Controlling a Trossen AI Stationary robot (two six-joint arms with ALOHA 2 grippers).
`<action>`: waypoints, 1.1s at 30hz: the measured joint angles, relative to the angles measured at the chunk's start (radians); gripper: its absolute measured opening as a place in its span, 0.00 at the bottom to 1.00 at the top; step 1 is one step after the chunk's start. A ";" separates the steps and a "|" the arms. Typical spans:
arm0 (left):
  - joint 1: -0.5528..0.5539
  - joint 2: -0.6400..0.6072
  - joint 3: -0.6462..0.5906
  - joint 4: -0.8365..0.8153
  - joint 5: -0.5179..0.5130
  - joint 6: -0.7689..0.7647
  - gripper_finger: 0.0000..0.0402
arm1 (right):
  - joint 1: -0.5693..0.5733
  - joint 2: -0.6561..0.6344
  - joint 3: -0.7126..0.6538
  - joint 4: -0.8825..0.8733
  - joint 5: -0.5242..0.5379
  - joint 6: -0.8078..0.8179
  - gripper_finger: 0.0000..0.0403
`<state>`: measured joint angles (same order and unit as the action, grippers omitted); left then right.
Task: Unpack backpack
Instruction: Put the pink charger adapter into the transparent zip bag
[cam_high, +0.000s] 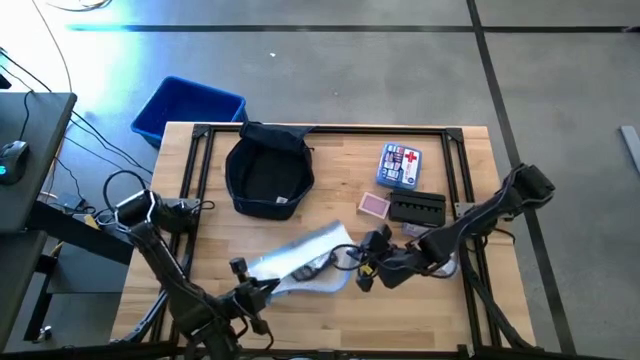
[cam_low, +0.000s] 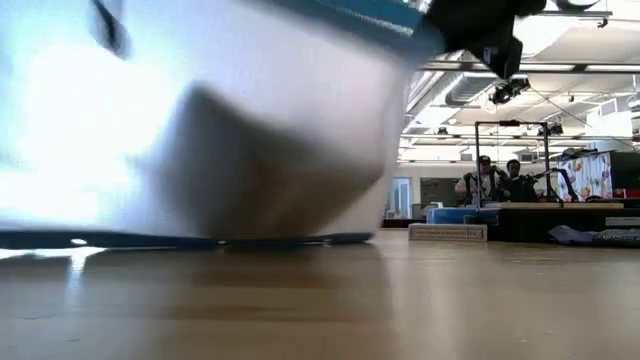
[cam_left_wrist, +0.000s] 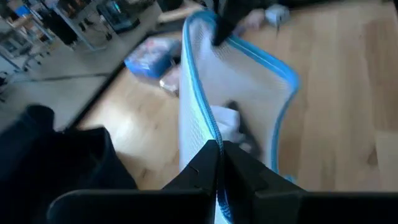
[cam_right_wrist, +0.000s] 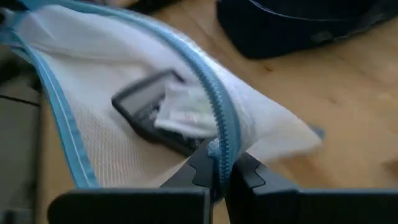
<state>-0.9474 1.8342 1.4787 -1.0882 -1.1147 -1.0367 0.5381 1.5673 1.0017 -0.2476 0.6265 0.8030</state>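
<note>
Backpack (cam_high: 268, 172) sits open at the table's (cam_high: 470, 300) far left; near it, left gripper (cam_high: 268, 288) and right gripper (cam_high: 366, 270) clamp jaws on pouch (cam_high: 305, 260) ends. Unzipping likely follows, needing steady counter-pull.

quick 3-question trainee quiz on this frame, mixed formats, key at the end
1. True or false: the backpack sits on the table behind the clear zip pouch, not touching it.
2. Multiple choice: what does the right gripper pinch? A) the backpack's strap B) the pouch's blue zipper edge C) the first-aid box
3. Fill in: the left gripper is shut on the ____.

Key: 1 true; 2 B; 3 pouch (its blue-trimmed edge, at the end opposite the right gripper).
</note>
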 joint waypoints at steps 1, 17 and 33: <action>0.000 0.003 -0.019 0.022 0.010 -0.001 0.00 | -0.003 0.012 -0.001 -0.011 0.001 -0.017 0.00; 0.055 0.027 -0.193 0.324 0.076 0.106 0.00 | -0.028 0.182 -0.001 -0.183 -0.252 0.165 0.19; 0.064 0.027 -0.192 0.334 0.103 0.118 0.00 | 0.046 0.086 -0.001 -0.419 -0.755 0.322 0.30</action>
<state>-0.8829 1.8614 1.2869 -0.7540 -1.0119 -0.9188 0.5841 1.6531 1.0012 -0.6663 -0.1289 1.1251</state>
